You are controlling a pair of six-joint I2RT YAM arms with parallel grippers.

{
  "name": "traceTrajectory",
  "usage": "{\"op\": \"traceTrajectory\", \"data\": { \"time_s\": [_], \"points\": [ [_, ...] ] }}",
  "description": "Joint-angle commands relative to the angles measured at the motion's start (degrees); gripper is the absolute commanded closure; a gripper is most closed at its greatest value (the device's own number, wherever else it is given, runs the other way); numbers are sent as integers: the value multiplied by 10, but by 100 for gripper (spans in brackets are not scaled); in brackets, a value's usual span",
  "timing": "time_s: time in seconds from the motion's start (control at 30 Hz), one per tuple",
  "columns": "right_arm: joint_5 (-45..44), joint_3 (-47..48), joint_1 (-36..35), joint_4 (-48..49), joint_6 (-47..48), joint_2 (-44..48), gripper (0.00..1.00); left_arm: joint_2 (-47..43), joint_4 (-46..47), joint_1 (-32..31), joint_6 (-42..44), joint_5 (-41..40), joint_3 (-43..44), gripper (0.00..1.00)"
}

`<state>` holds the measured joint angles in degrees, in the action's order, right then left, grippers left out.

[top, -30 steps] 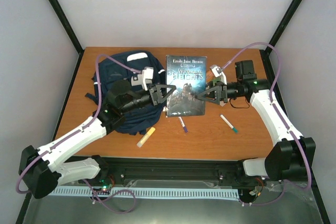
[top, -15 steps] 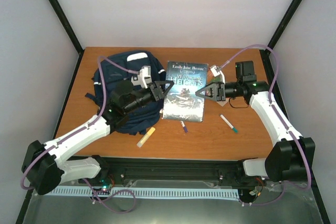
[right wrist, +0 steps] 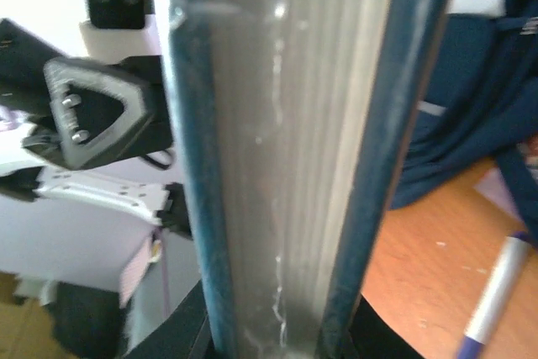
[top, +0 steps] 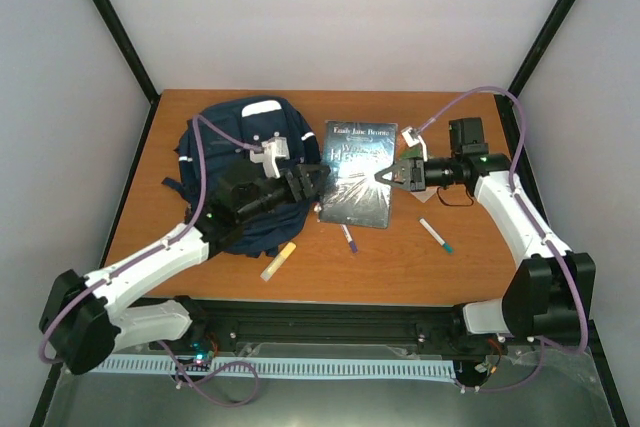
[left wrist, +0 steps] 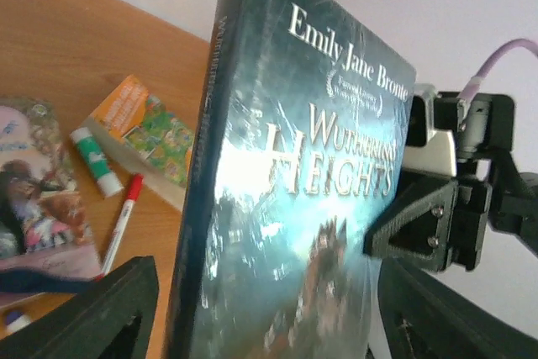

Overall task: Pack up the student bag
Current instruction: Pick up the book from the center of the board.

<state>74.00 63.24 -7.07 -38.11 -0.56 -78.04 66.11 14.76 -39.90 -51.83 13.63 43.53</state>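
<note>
Under the left end effector (top: 310,182), student bag (top: 240,132), book (top: 358,172) alongside

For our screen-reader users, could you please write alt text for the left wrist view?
A copy of Wuthering Heights fills the frame, the right jaws closed on its far edge, the left jaws open either side. Behind it, a glue stick and red pen lie on the wooden table.
</note>
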Motion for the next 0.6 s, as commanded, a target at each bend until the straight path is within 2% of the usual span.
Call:
{"op": "traceTrajectory", "data": {
  "time_s": [0.0,0.1,0.17,0.23,0.33,0.43,0.57],
  "points": [
    [-46,7,12,8,59,8,97,-54,-191,2,100,-79,41,20],
    [-70,-2,14,-2,100,10,97,-43,-379,3,173,-202,110,14],
    [-104,-14,14,-3,130,16,97,-1,-507,4,197,-313,166,10],
    [-118,-41,16,12,144,25,97,45,-596,9,224,-372,204,8],
    [-125,-71,26,23,158,41,97,101,-669,9,262,-382,233,8],
    [-124,-73,40,23,162,59,97,133,-687,9,307,-357,239,13],
    [-120,-90,46,28,166,82,97,160,-670,9,375,-291,243,29]
  ]
}}
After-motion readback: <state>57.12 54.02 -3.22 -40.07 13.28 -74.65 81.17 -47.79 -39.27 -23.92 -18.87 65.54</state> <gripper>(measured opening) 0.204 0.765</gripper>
